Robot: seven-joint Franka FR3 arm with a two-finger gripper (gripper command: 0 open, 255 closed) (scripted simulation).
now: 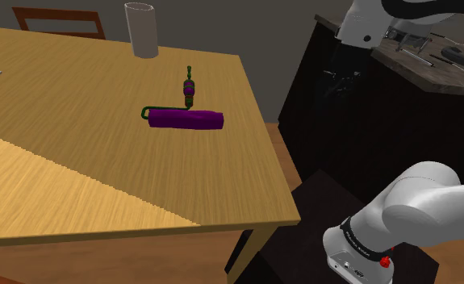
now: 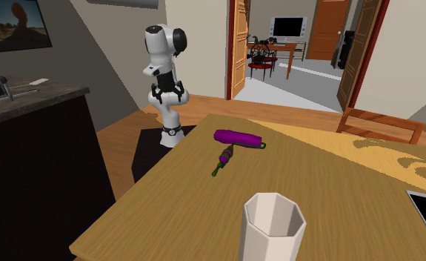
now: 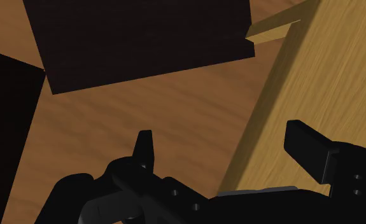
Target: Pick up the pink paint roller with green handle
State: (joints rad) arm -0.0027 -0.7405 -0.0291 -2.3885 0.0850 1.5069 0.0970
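On table (image 1: 77,185) — purple paint roller (image 1: 186,119) lying flat; fingers (image 3: 305,147) apart, well away.

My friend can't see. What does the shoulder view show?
A purple paint roller with a green handle lies untouched on a wooden table. A white cup stands farther back, and the black end effector of the white arm hangs past the table's edge at the view's right, before a dark cabinet.

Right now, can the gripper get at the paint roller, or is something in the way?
Probably yes. The paint roller lies flat in the open on the table, the white cup well away from it. The gripper hangs open beyond the table's edge, and nothing stands between them.
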